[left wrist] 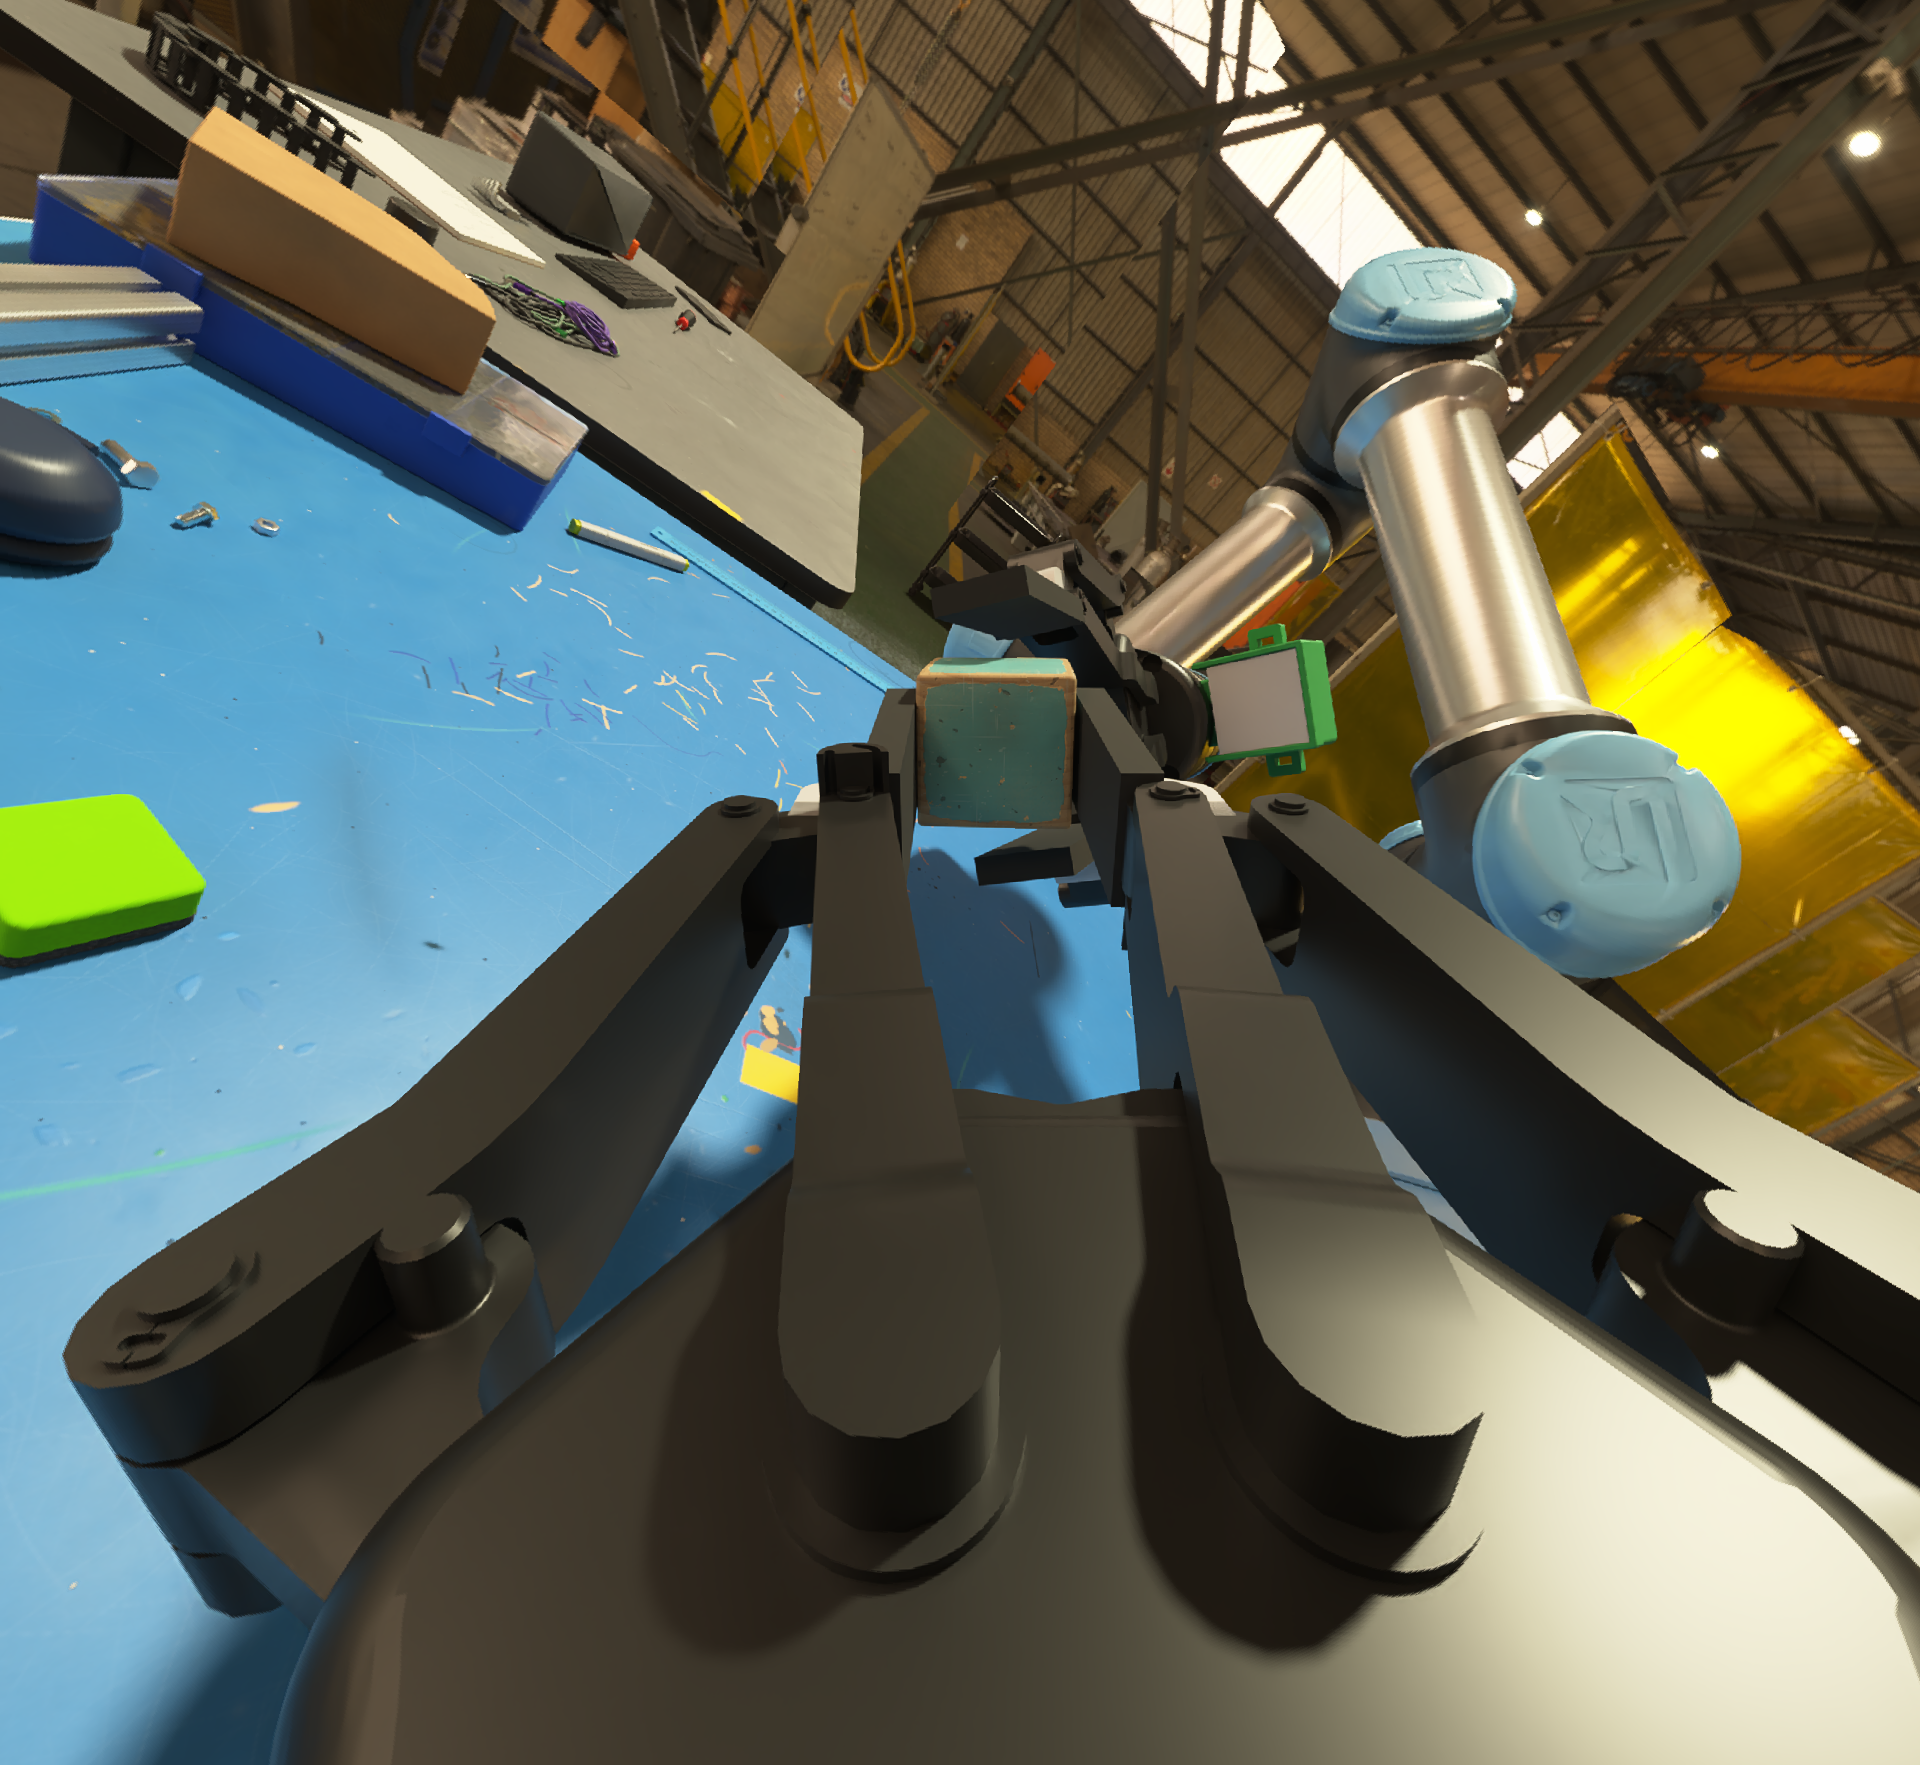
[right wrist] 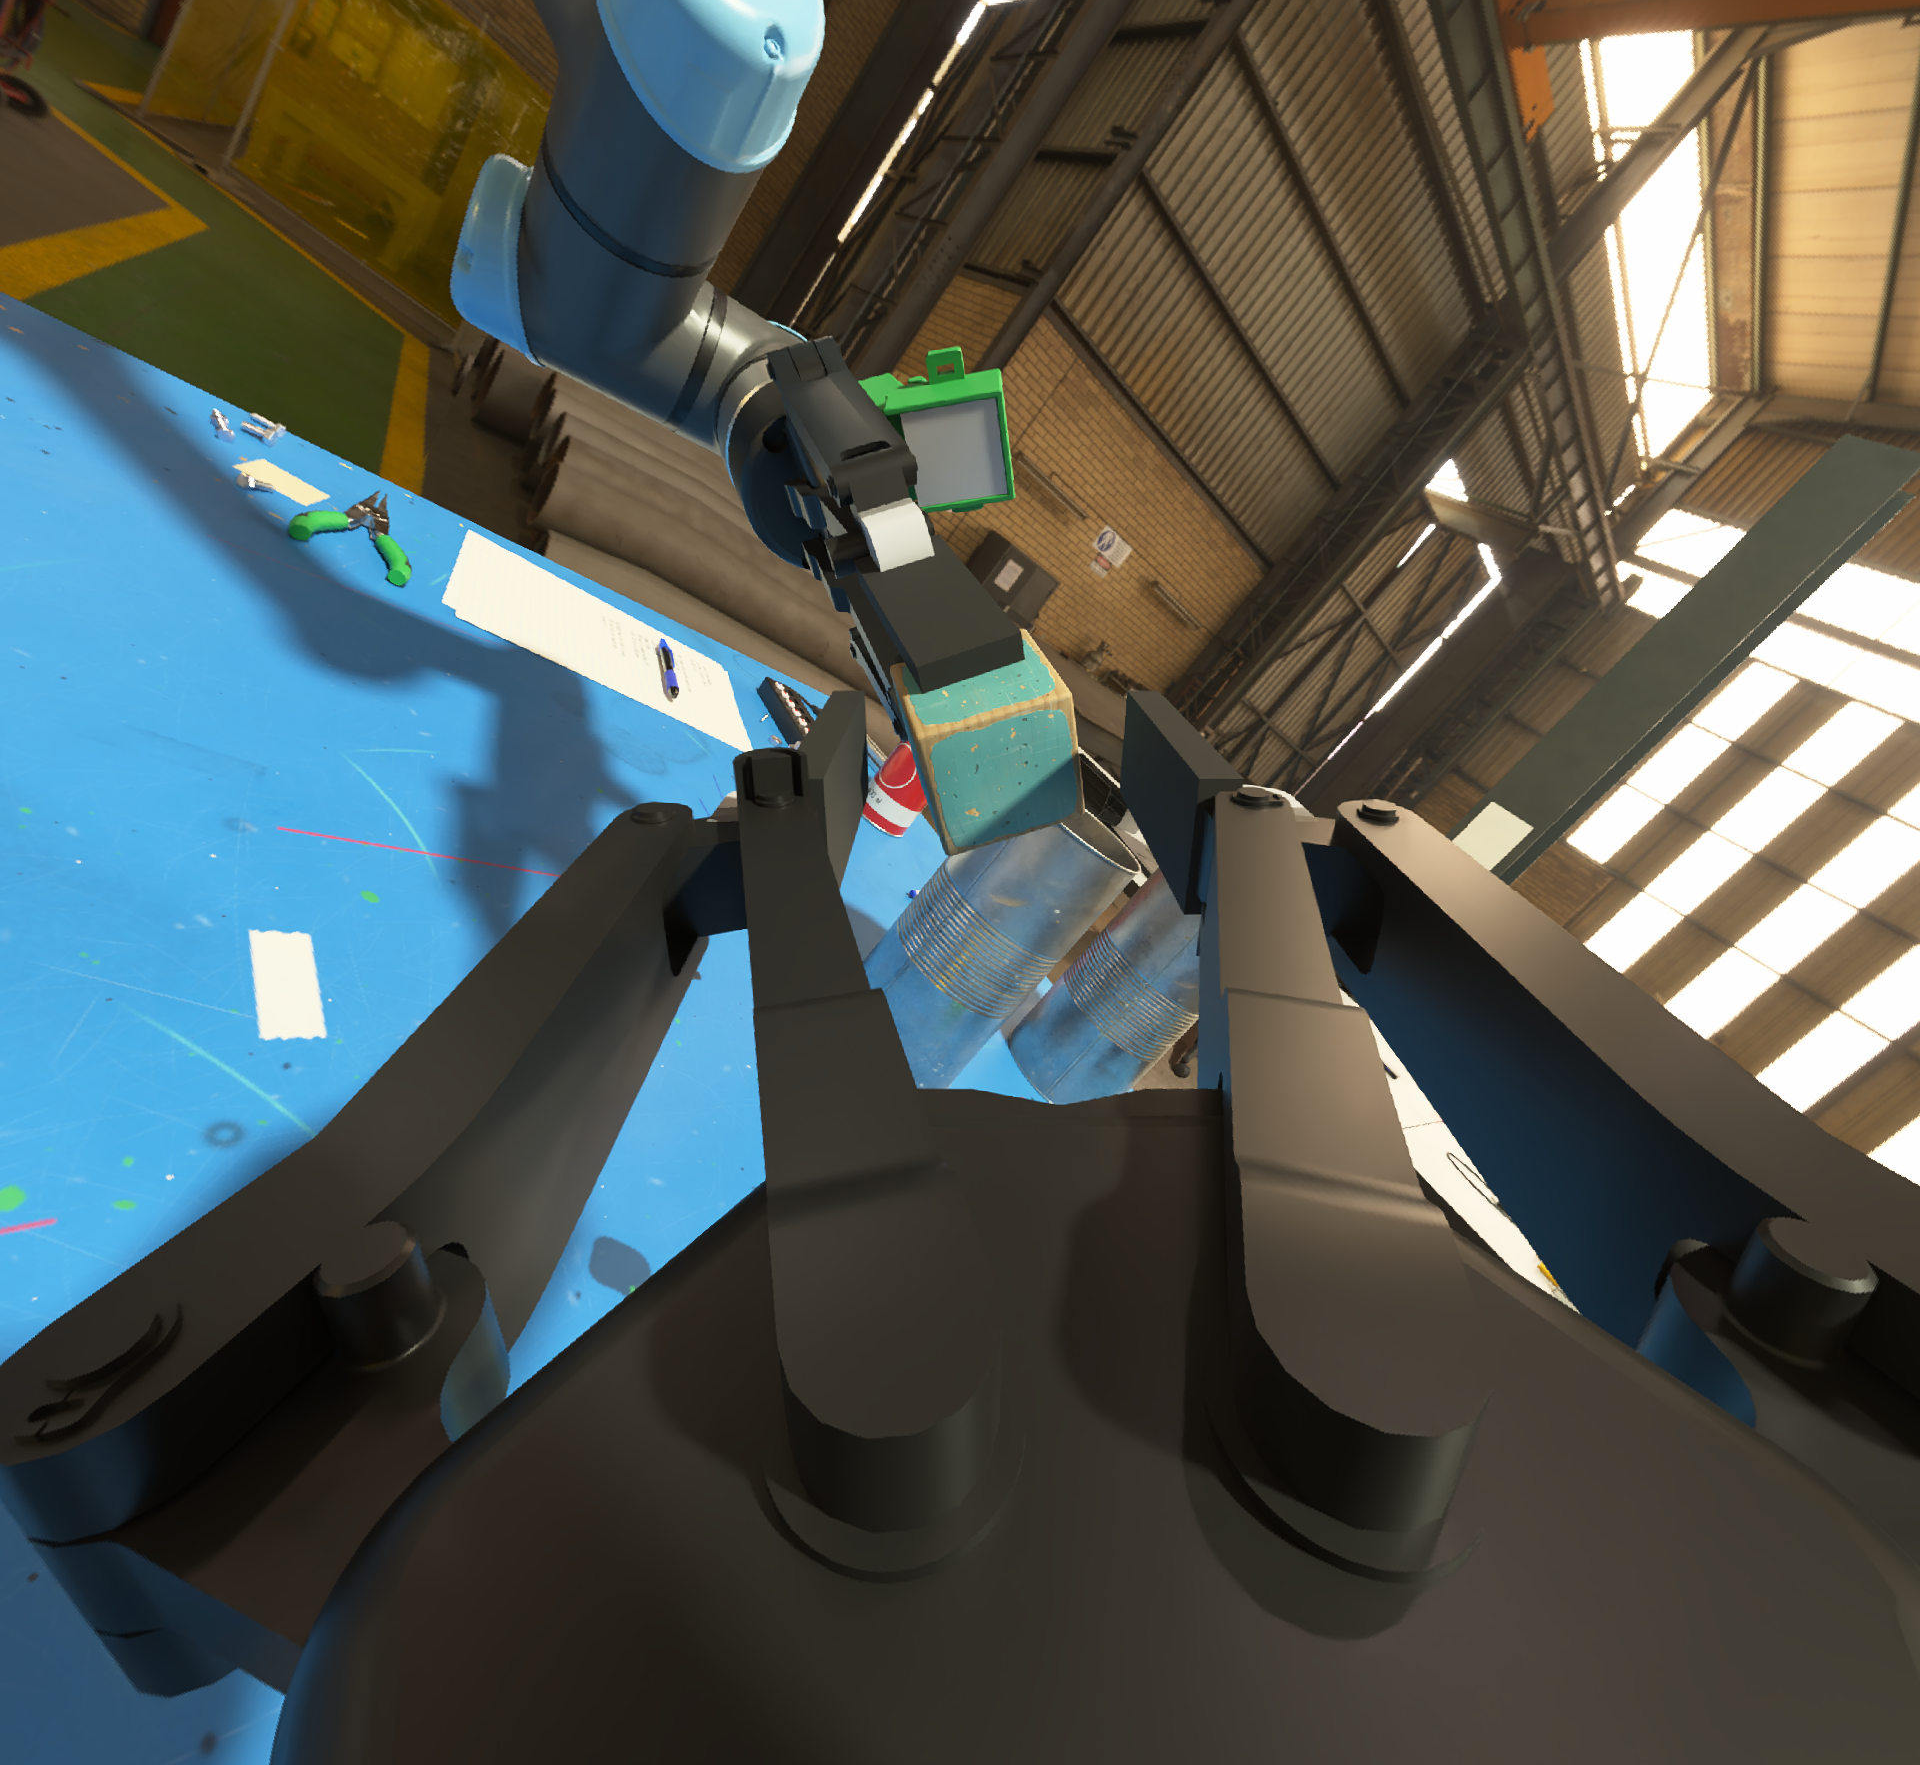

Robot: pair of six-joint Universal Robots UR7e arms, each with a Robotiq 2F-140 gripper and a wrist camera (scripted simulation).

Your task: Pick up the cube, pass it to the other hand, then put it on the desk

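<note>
The cube (left wrist: 992,749) is teal with worn tan edges and is held in the air above the blue desk (left wrist: 416,780), near its edge. My left gripper (left wrist: 995,728) is shut on it, one finger on each side. In the right wrist view the cube (right wrist: 997,749) sits between the fingers of my right gripper (right wrist: 1003,741), which is open with a gap on each side. A left finger (right wrist: 940,624) lies across the cube's top there. In the left wrist view the right gripper's fingers (left wrist: 1003,595) show above and below the cube.
A green block (left wrist: 94,868), a cardboard box (left wrist: 322,250) and loose bolts lie on the desk's far side. Two metal cans (right wrist: 997,926), a red can (right wrist: 894,790), a paper sheet (right wrist: 582,624) and green-handled pliers (right wrist: 353,531) lie below. The right arm (left wrist: 1455,552) rises behind the cube.
</note>
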